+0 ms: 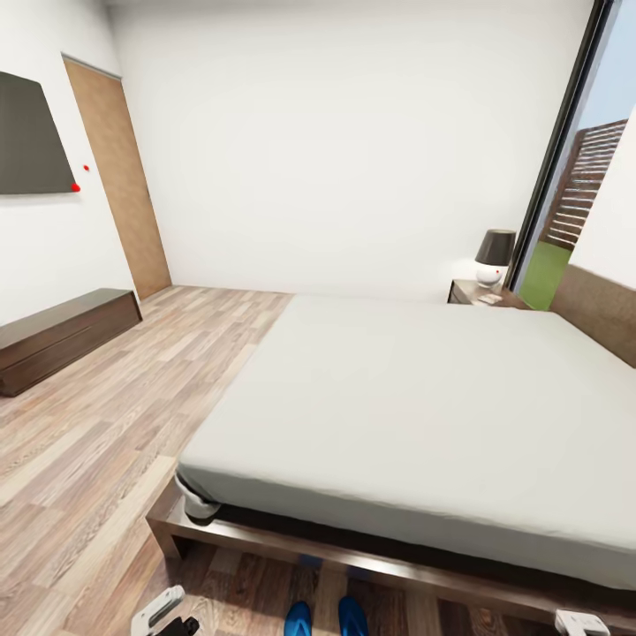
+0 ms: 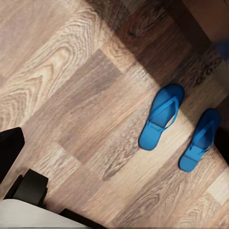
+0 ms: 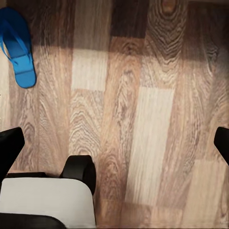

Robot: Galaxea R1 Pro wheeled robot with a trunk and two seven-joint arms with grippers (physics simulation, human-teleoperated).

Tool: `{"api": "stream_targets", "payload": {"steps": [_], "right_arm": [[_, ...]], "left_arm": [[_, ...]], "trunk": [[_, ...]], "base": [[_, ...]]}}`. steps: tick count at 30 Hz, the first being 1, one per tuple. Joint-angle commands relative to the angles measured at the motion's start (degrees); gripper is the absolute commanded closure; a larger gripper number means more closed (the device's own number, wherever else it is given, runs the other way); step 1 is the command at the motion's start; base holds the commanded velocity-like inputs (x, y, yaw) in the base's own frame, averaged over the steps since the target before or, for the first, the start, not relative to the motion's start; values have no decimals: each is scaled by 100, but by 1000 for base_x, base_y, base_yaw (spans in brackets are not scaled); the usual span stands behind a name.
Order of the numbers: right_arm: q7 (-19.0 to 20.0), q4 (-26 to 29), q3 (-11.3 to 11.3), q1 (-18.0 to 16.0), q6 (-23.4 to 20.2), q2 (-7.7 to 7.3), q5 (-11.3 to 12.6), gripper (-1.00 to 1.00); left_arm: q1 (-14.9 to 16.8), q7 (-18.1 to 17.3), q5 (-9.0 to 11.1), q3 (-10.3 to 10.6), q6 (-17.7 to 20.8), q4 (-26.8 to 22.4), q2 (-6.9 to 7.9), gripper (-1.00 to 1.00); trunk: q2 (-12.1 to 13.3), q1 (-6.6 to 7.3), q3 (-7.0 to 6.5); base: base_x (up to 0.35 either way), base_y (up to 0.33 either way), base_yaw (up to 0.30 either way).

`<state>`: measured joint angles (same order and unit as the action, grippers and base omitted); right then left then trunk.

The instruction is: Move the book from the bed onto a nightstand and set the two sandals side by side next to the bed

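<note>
White walls [image 1: 353, 150] enclose a wood-plank floor [image 1: 106, 424] – pale and darker boards mixed. A wooden door [image 1: 119, 177] stands in the far corner, with a dark wall panel [image 1: 31, 137] and a low dark bench [image 1: 62, 336] nearby. A tall dark-framed window [image 1: 565, 168] shows grass outside; a dark-shaded lamp [image 1: 495, 256] stands beside it.

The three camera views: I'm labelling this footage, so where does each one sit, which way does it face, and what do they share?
Head view: up on the robot's head, facing forward and down across the bed toward the nightstand; arm parts show at the lower edge.
Left wrist view: on the left arm, facing the wood floor and two sandals; dark pincer parts show.
Right wrist view: on the right arm, facing floor and one sandal.
All three views share the blue sandals.
</note>
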<state>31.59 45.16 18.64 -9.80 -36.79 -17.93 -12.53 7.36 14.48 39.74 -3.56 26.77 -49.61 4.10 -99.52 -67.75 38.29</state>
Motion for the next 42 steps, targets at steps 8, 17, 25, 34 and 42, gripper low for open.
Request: {"api": "stream_targets", "payload": {"steps": [8, 17, 25, 34, 42], "right_arm": [[-15, -126, 7, -16, -19, 7, -63, -100], [-39, -184, -3, -21, -15, 12, -65, -100], [-45, -315, -12, -22, -21, 19, -65, -100], [-59, -669, -118, -24, 28, 61, -180, -100], [-82, -981, -350, -72, 246, 89, -423, -100]], "left_arm": [[8, 34, 60, 2, 17, 43, 14, -100], [17, 33, 60, -2, 14, 145, 27, -100], [19, 29, 61, -9, 13, 313, 80, -100], [52, 14, 63, -9, -48, 788, 161, -100], [69, -62, 65, -11, -201, 1151, 205, -100]], "trunk": [[319, 177, -138], [680, 375, -300], [1001, 550, -444], [1362, 748, -605], [1683, 924, -749]], "base": [[0, 0, 0], [0, 0, 0], [0, 0, 0], [0, 0, 0], [0, 0, 0]]}}
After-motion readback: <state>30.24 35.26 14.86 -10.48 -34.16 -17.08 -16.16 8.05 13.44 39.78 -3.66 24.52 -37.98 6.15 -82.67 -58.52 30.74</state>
